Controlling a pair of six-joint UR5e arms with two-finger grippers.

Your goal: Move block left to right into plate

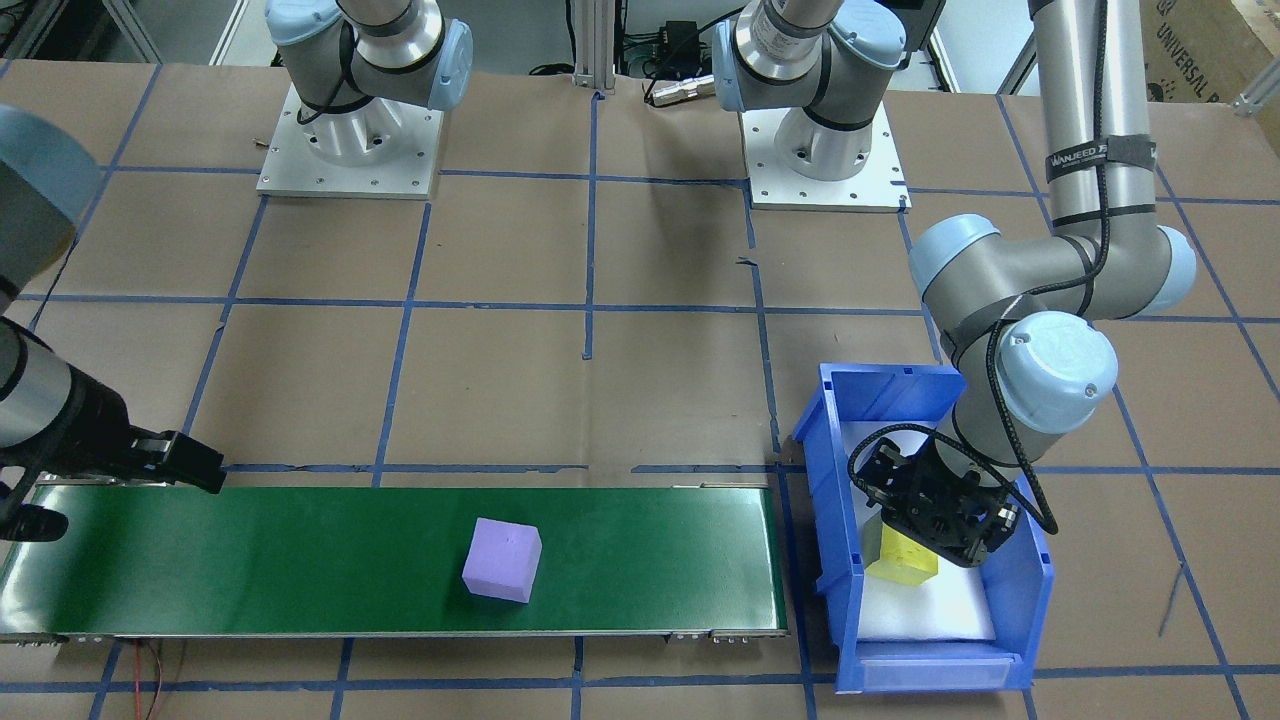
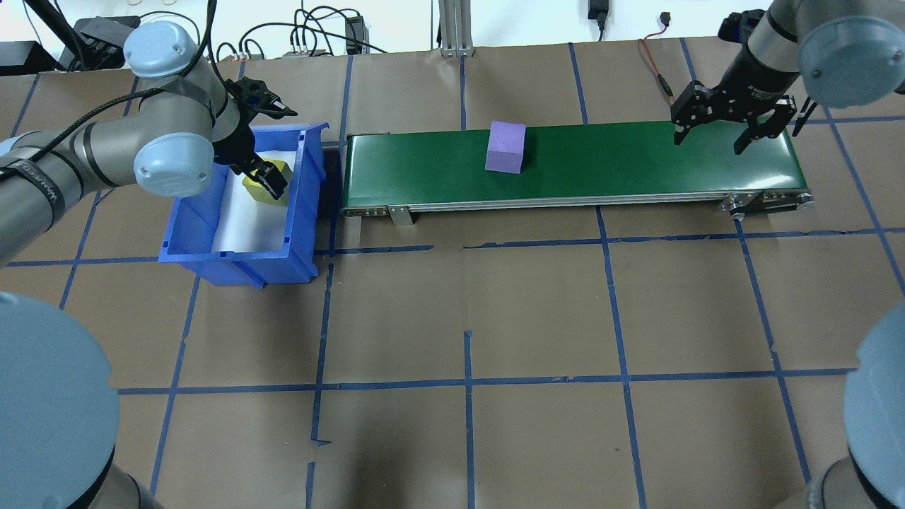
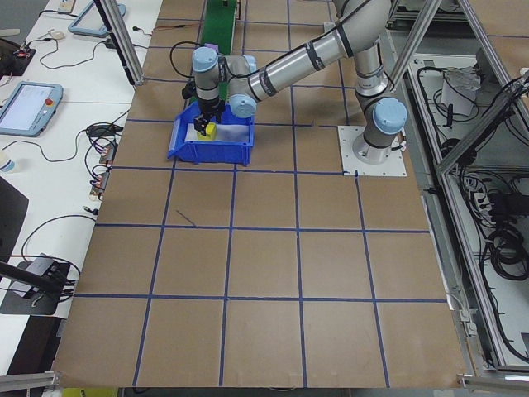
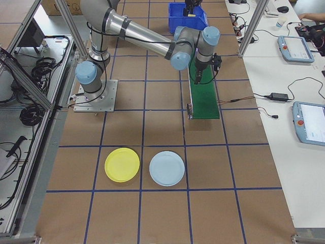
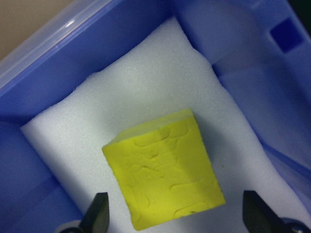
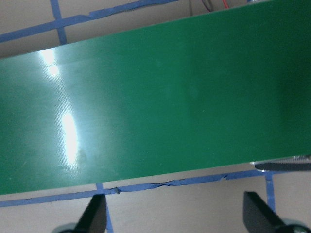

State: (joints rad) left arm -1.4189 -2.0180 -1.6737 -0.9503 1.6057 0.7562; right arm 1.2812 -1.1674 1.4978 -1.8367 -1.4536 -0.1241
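Left gripper (image 5: pixel 172 221) down inside blue bin (image 2: pixel 185 244), fingers spread wide either side of yellow block (image 5: pixel 164 174), not clamped; block sits on white foam (image 5: pixel 146 107) lining the bin, likely there to cushion and level it for pickup. Looks like pre-grasp, jaws straddling block.

Purple block (image 2: pixel 505 146) on green conveyor (image 2: pixel 636 162), around mid-belt, probably riding toward the right end.

Right gripper (image 2: pixel 715 136) hovering over right end of conveyor, fingers wide, holding nothing; apparently staged to catch block on arrival.

Yellow plate (image 4: pixel 122 164) on table well apart from conveyor, just beside pale blue plate (image 4: pixel 167 168); both bare, no block delivered yet.

Writing: strap on left arm reads roughly "WANJEED" (image 1: pixel 1078 157); carton (image 1: pixel 1190 45) at corner shows "UNIVERSAL", rest cut off. Nothing else legible.
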